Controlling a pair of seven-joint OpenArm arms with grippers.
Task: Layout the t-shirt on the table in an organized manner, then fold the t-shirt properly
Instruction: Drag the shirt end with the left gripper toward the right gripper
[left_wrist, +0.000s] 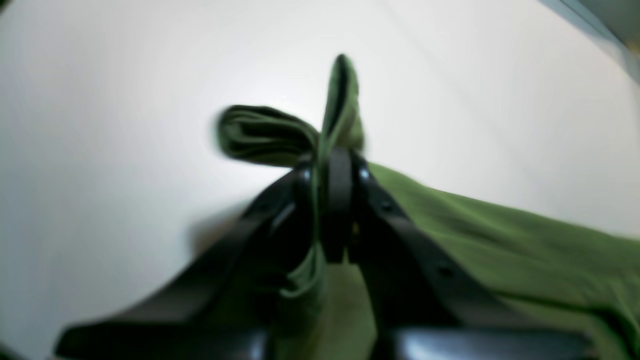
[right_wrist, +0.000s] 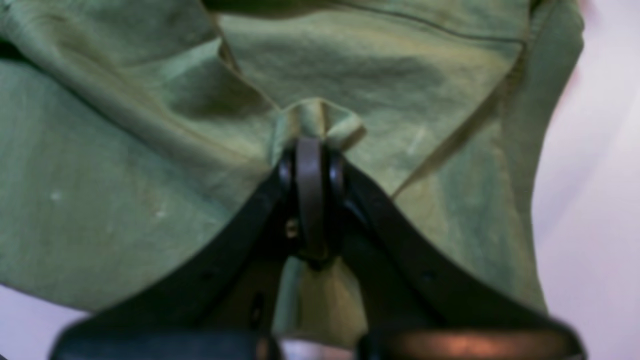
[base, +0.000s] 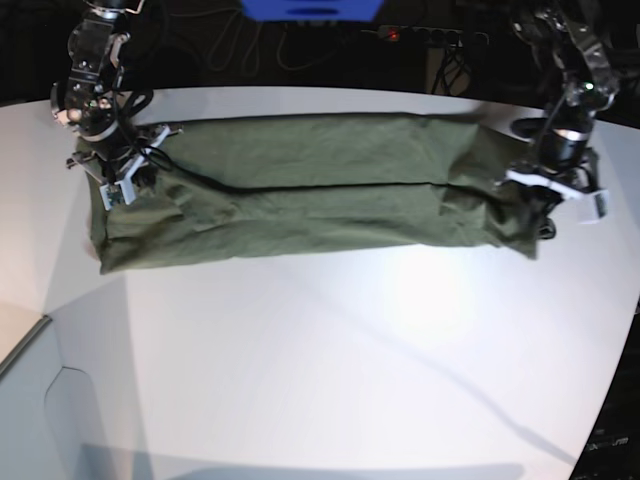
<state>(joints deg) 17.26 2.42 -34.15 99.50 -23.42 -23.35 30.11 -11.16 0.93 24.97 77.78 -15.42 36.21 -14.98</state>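
Observation:
The olive-green t-shirt (base: 300, 190) stretches as a long folded band across the far part of the white table (base: 330, 340). My left gripper (base: 537, 222) is at the band's right end in the base view. In the left wrist view the left gripper (left_wrist: 336, 155) is shut on a pinch of t-shirt (left_wrist: 500, 235) cloth, with small folds sticking out past its tips. My right gripper (base: 125, 180) is at the band's other end. In the right wrist view the right gripper (right_wrist: 311, 145) is shut on a small tuck of the t-shirt (right_wrist: 125, 200).
The table's curved edge (base: 30, 340) runs along the near left in the base view. Dark cables and a blue object (base: 310, 8) lie beyond the table's far edge. Bare white tabletop fills the near half.

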